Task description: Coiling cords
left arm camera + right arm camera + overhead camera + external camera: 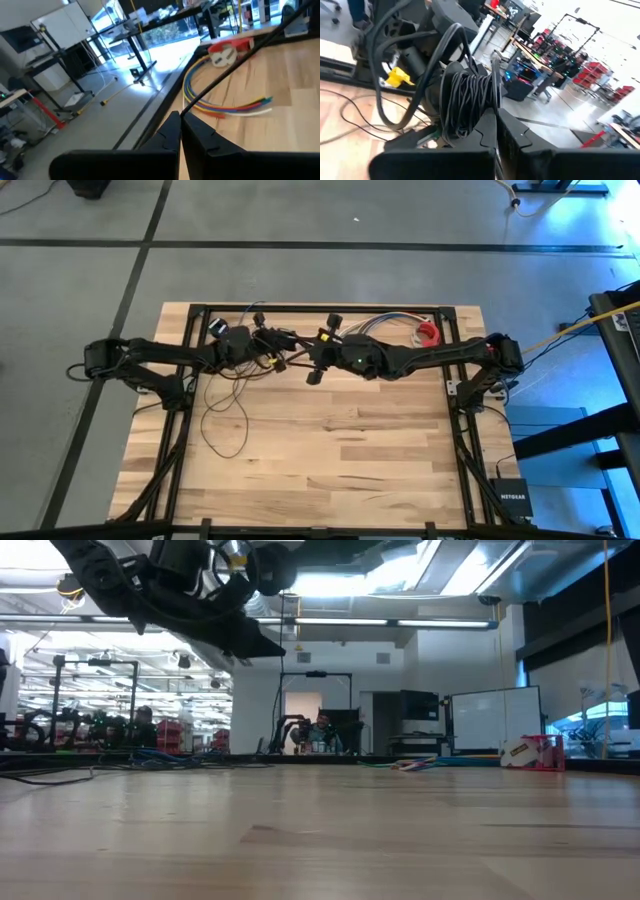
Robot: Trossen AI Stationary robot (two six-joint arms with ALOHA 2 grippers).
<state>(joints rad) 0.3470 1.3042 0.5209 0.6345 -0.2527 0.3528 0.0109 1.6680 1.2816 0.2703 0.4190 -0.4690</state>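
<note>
The cords are one thin dark wire. Part of it is a bundle of several turns (466, 100) at my right gripper (496, 112), which is shut on it above the table's far middle (316, 358). From there the wire runs to my left gripper (180, 125), shut on a single strand, just left of the right one (278, 348). Loose loops of the cord (222, 420) trail down and lie on the table's left half. In the low view both hands (225, 625) hang high above the tabletop. My left gripper pinches one strand of the cord (192, 102) between its two fingertips. The fingers lie about level, pointing toward the table's right. The strand leaves the tips in a straight taut line (240, 60), clear of the table. My right gripper holds the coiled bundle (470, 107) at its fingers' free ends, coming level from the table's right. Whether the turns are pinched between the fingers or wound around them, I cannot tell. The bundle hangs clear of the table, and slack strands (350, 107) drop from it to the wood.
A short bundle of multicoloured wires (385, 326) and a red tape dispenser (428, 332) lie at the far right of the table (350, 470). A yellow cable (560, 332) runs off past the right edge. The near half shows bare wood.
</note>
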